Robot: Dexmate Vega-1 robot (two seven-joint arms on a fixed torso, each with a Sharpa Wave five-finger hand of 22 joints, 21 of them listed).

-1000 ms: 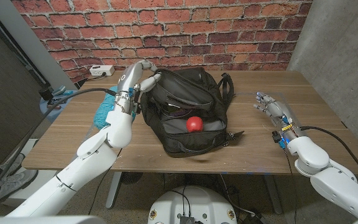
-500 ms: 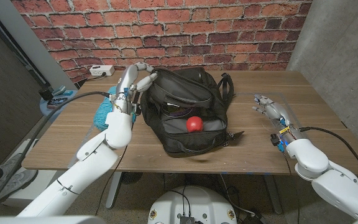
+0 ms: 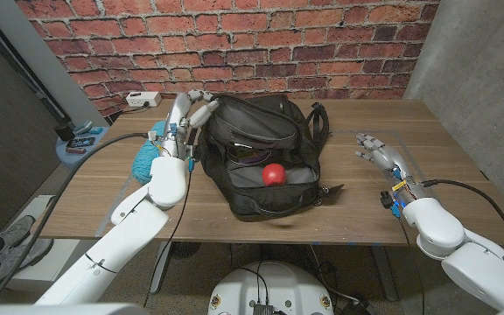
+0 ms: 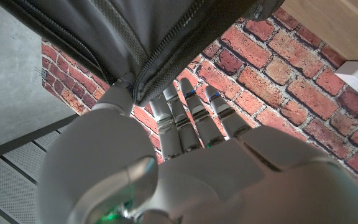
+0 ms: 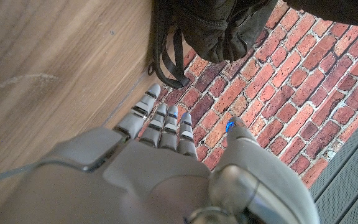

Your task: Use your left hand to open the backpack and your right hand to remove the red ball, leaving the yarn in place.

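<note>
The right hand (image 3: 376,150) shows at the right of the head frame over the table (image 3: 357,188), well apart from the backpack (image 3: 265,157); its fingers are spread and hold nothing. In the right wrist view the same hand (image 5: 160,149) reaches with straight fingers toward the backpack's straps (image 5: 166,56). At the frame's centre the black backpack lies on the table with its mouth gaping, and the red ball (image 3: 274,174) sits inside it near the front edge. The left hand (image 3: 195,107), at upper left of centre, pinches the backpack's upper left rim; in the left wrist view its fingers (image 4: 194,115) lie beside the zipper edge (image 4: 166,59), thumb on the other side. Teal yarn (image 3: 147,150) lies on the table left of the backpack, partly behind the left arm. Beyond stands a brick wall (image 3: 322,35).
</note>
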